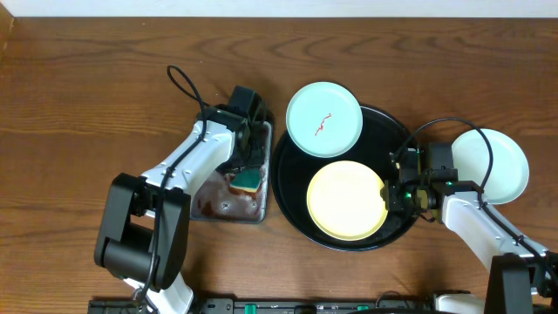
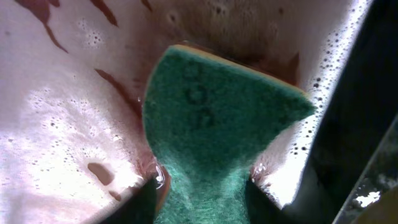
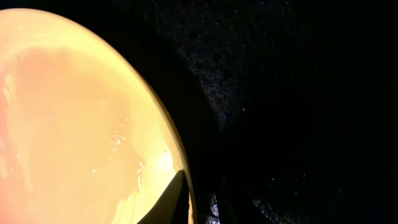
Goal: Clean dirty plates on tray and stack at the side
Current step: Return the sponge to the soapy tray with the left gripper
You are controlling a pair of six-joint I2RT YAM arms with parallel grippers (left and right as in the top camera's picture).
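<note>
The black tray (image 1: pixel 384 131) holds a yellow plate (image 1: pixel 344 201). A mint-green plate (image 1: pixel 324 119) with a thin red smear rests on the tray's far-left rim. A second mint-green plate (image 1: pixel 499 166) lies on the wood to the right of the tray. My right gripper (image 1: pixel 391 194) sits at the yellow plate's right rim. In the right wrist view its fingers (image 3: pixel 199 199) pinch the wet yellow plate (image 3: pixel 74 124) over the tray (image 3: pixel 298 93). My left gripper (image 1: pixel 247 174) is part open around a green sponge (image 1: pixel 251 180), which the left wrist view (image 2: pixel 217 112) shows between its fingers (image 2: pixel 202 190).
A small rectangular metal tray (image 1: pixel 218 205) with reddish stains and soapy water (image 2: pixel 56 124) lies left of the black tray, and the sponge is pressed into it. Black cables loop above both arms. Brown wood tabletop (image 1: pixel 87 87) surrounds everything.
</note>
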